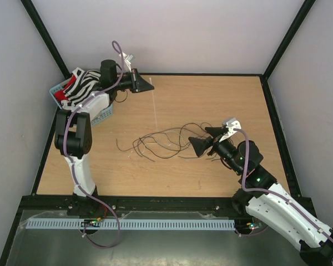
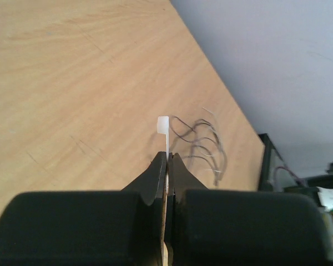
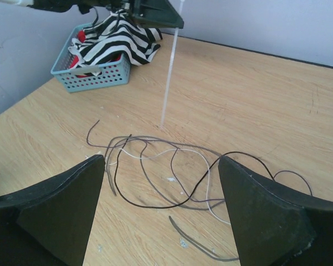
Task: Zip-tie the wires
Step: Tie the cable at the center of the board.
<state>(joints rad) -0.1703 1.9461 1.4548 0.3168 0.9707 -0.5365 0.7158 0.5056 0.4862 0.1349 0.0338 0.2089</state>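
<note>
The wires (image 1: 161, 143) lie as a loose tangle of thin dark and pale strands on the middle of the wooden table. My right gripper (image 1: 205, 138) is open and empty, high over their right end. In the right wrist view the wires (image 3: 172, 166) lie on the table between and beyond its open fingers (image 3: 72, 210). My left gripper (image 1: 151, 87) is raised at the back left, shut on a white zip tie (image 1: 155, 111) that hangs down to the table. In the left wrist view the zip tie's head (image 2: 163, 124) sticks out past the shut gripper (image 2: 167, 155).
A blue basket (image 1: 102, 115) with a zebra-striped cloth (image 1: 80, 87) and something red stands at the back left corner, and also shows in the right wrist view (image 3: 94, 76). Black frame posts and pale walls bound the table (image 1: 222, 100).
</note>
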